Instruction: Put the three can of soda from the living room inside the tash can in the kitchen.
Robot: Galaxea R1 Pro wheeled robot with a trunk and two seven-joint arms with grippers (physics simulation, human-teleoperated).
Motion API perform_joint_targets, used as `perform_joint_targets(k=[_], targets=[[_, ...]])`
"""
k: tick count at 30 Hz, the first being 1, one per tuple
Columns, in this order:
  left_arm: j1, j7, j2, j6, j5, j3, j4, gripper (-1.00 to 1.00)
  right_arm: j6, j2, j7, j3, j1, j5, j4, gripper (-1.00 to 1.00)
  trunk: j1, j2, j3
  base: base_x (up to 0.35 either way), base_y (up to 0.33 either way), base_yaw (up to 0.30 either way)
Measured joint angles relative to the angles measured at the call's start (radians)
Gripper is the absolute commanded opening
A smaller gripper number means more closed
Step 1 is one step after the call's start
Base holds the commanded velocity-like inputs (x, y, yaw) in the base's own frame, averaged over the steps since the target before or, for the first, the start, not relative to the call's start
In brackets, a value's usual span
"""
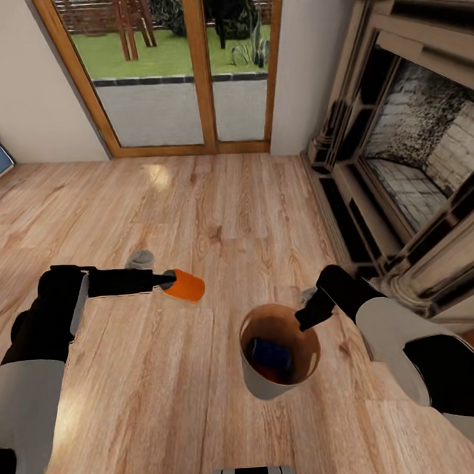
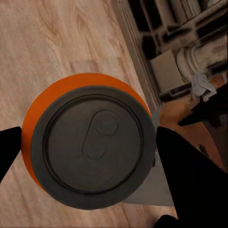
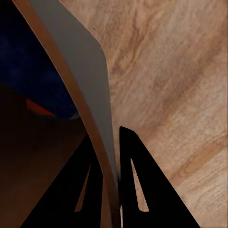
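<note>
Head view puts me over the pale plank floor (image 1: 213, 196) of the living room, with the wood-framed glass doors (image 1: 185, 72) ahead and the stone fireplace (image 1: 414, 149) off to my right. My left gripper (image 1: 171, 281) is clamped on an orange can (image 1: 185, 286), which lies on its side above the floor; on the left wrist view its grey top (image 2: 92, 142) faces the camera between the two dark fingers (image 2: 190, 180). My right gripper (image 1: 306, 318) is pinched on the rim of the trash can (image 1: 256, 379), one finger inside and one outside the wall, as the right wrist view shows with the pale wall (image 3: 85, 80) running down between the fingers (image 3: 140, 190). The bin hangs close in front of me, tilted a little, and a blue can (image 1: 270, 354) lies inside it on the copper-brown lining. A grey blob (image 1: 140, 258) shows just beyond my left forearm; I can't make out what it is.
</note>
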Motion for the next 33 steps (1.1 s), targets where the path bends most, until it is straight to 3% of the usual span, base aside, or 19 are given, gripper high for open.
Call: perform_joint_targets(k=[6, 9, 13, 15, 19, 21, 33], targets=[[-0.062, -0.181, 0.021, 0.0, 0.001, -0.003, -0.007, -1.0, -0.012, 0.038, -0.056, -0.001, 0.0, 0.034, -0.004, -1.0, 0.0, 0.0, 0.0, 0.0, 0.0, 0.0], [-0.068, -0.22, 0.022, 0.0, -0.005, -0.005, -0.008, -1.0, 0.004, 0.055, -0.086, -0.049, 0.0, 0.005, -0.011, -1.0, 0.0, 0.0, 0.0, 0.0, 0.0, 0.0], [-0.069, -0.233, 0.021, 0.0, -0.01, -0.014, -0.009, -1.0, 0.005, 0.079, -0.157, -0.091, -0.001, 0.021, -0.013, -1.0, 0.0, 0.0, 0.0, 0.0, 0.0, 0.0], [-0.069, -0.236, 0.021, 0.0, -0.012, -0.052, -0.008, -1.0, 0.004, 0.086, -0.177, -0.102, -0.002, 0.032, -0.014, -1.0, 0.0, 0.0, 0.0, 0.0, 0.0, 0.0], [-0.068, -0.238, 0.018, 0.0, -0.014, -0.193, -0.007, -1.0, 0.017, 0.091, -0.187, -0.114, -0.003, 0.011, -0.015, -1.0, 0.0, 0.0, 0.0, 0.0, 0.0, 0.0], [-0.068, -0.238, 0.015, 0.0, -0.015, -0.228, -0.009, -1.0, 0.035, 0.092, -0.188, -0.114, -0.004, 0.016, -0.016, -1.0, 0.0, 0.0, 0.0, 0.0, 0.0, 0.0], [-0.065, -0.204, -0.003, 0.0, -0.019, -0.36, -0.009, -1.0, 0.052, 0.118, -0.19, -0.114, -0.004, 0.024, -0.018, -1.0, 0.0, 0.0, 0.0, 0.0, 0.0, 0.0]])
